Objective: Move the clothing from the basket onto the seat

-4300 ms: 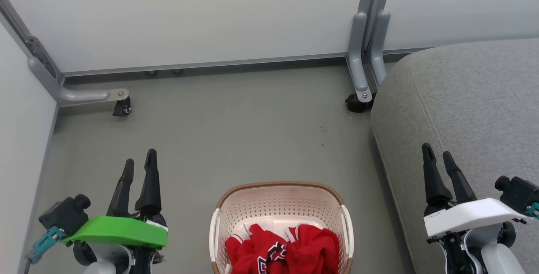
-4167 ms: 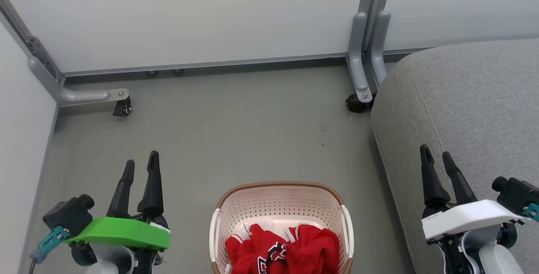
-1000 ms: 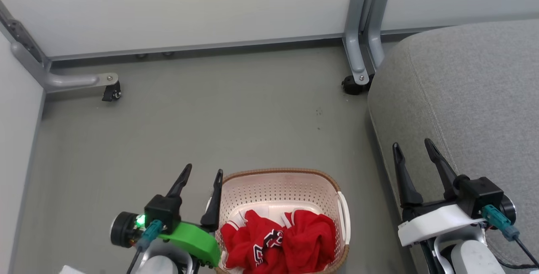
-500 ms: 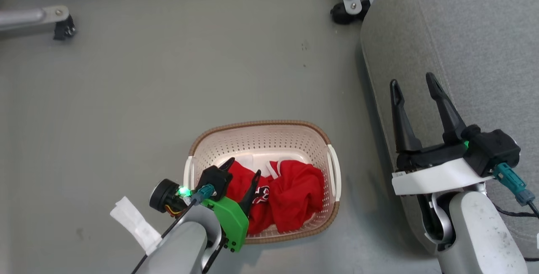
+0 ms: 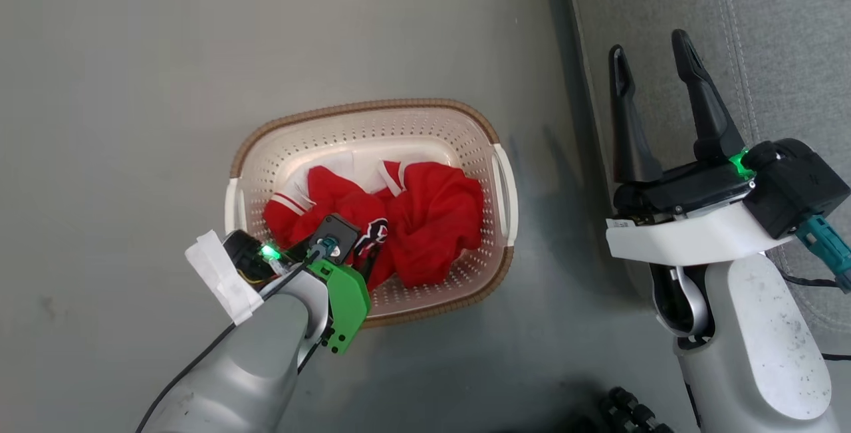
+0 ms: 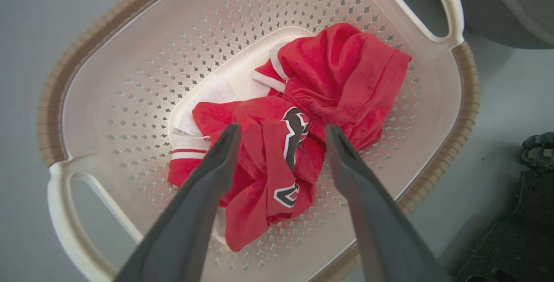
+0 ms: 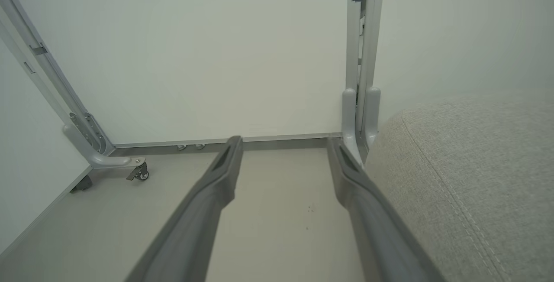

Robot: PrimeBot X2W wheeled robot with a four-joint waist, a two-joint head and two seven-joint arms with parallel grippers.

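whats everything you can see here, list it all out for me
bright red soft fabric clothing: one crumpled heap, seemingly two pieces, red with white trim and black-and-white lettering, inside the basket
cream perforated plastic basket: one, cream with a brown woven-look rim and white handles, on the floor beside the seat
grey woven-fabric seat: one, grey, to the robot's right
smooth grey floor: one, grey, under everything
white wall panels: at least two, white, ahead
grey metal frame legs: several, grey, at the panels' foot
left gripper: one, dark fingers, open, straddling the lettered clothing in the basket
right gripper: one, dark fingers, open, by the seat's edge
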